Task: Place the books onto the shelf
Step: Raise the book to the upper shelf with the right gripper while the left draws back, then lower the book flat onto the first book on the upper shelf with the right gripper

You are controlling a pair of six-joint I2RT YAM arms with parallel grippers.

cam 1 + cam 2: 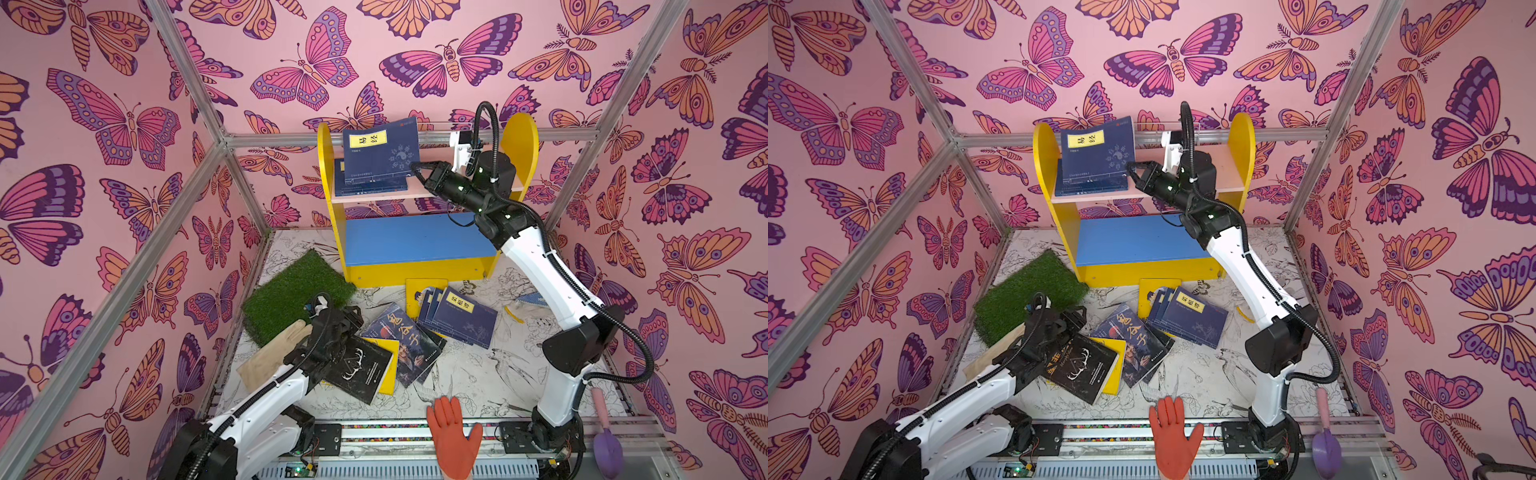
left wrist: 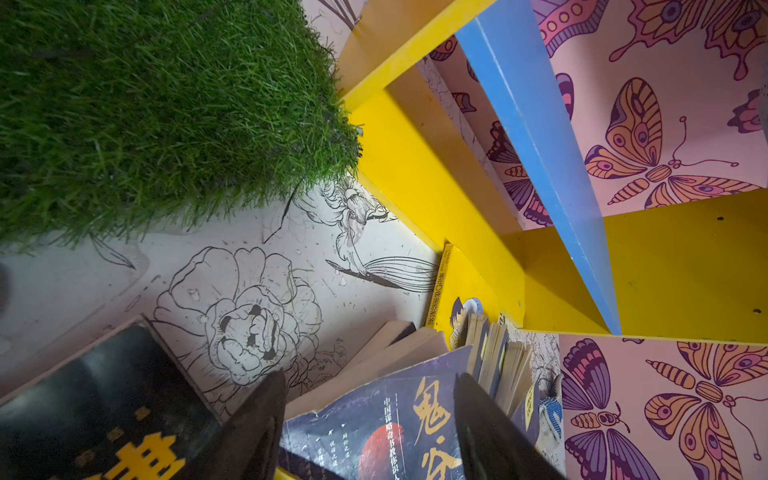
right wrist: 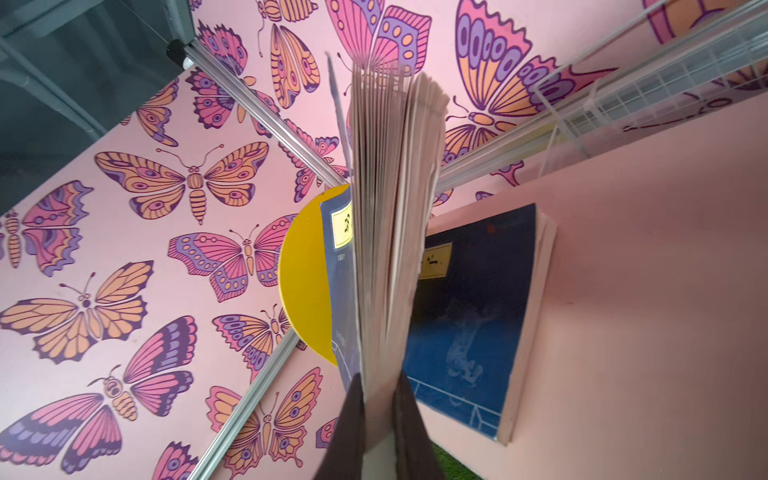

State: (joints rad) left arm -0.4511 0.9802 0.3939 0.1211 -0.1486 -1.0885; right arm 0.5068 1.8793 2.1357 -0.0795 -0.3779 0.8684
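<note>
The right gripper pinches a navy book by its corner, tilted upright over the pink board of the shelf, above flat navy books. Best lowered gently against them before release. The left gripper, partly open and empty, hovers over books on the desk.

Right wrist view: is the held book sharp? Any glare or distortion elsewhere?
Right wrist view: the navy book is soft, its page tips smeared, and the fingers of the right gripper are a dark blur. Left wrist view: a pale sheen washes the black book; the fingers of the left gripper are unsharp. Both top views: even light, but the frame bars splay from wide-angle distortion.
</note>
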